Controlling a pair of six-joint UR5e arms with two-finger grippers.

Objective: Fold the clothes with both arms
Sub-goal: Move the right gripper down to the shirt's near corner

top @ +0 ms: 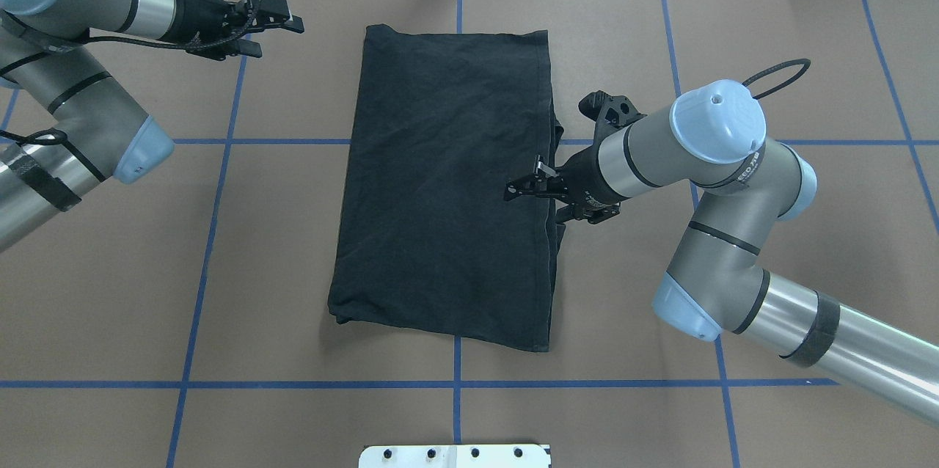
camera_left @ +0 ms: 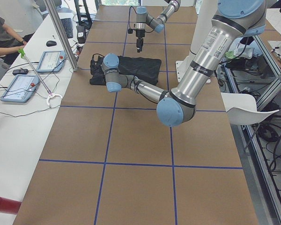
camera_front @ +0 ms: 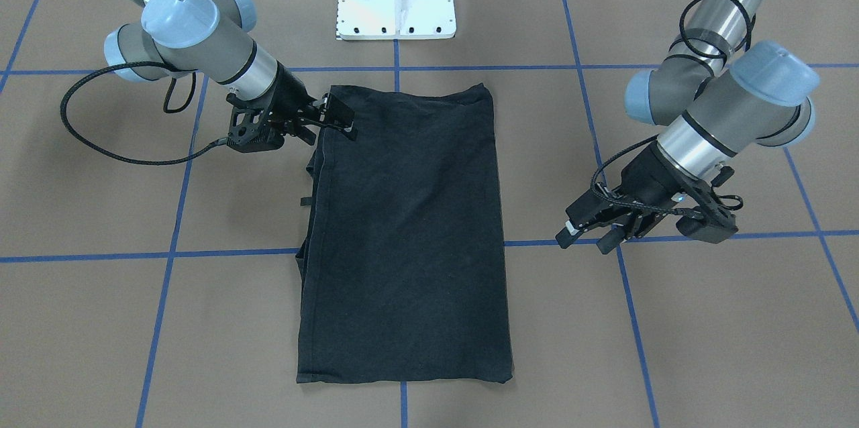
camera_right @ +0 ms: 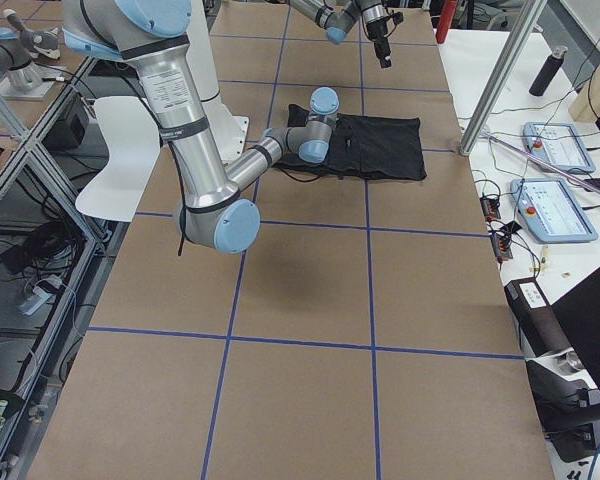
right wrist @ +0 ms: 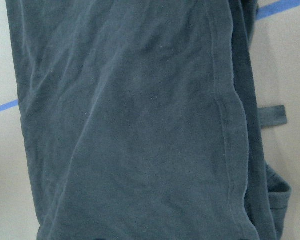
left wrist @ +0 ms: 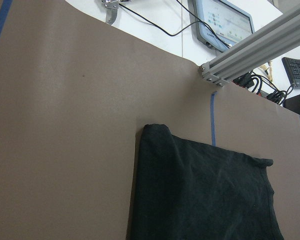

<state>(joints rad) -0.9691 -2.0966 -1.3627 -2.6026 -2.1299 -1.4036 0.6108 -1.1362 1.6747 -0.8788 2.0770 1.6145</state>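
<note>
Right jaws: spread, empty, over the right edge of the folded black T-shirt (top: 440, 182). Left jaws: spread, empty, well apart, beyond its far-left corner. T-shirt lies flat mid-tabletop (top: 220, 270).

One black T-shirt (top: 447, 182), two arms (top: 73, 101) (top: 719, 182), two grippers (top: 282, 35) (top: 524, 180), and seemingly two control tablets (camera_left: 50, 61) (camera_left: 19, 87).

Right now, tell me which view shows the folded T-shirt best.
Exterior front-facing: the whole black T-shirt lies in view, with only one corner hidden by the right gripper. Overhead shows it whole too, the gripper over one edge. Side views show it small and partly hidden; wrist views show only parts.
</note>
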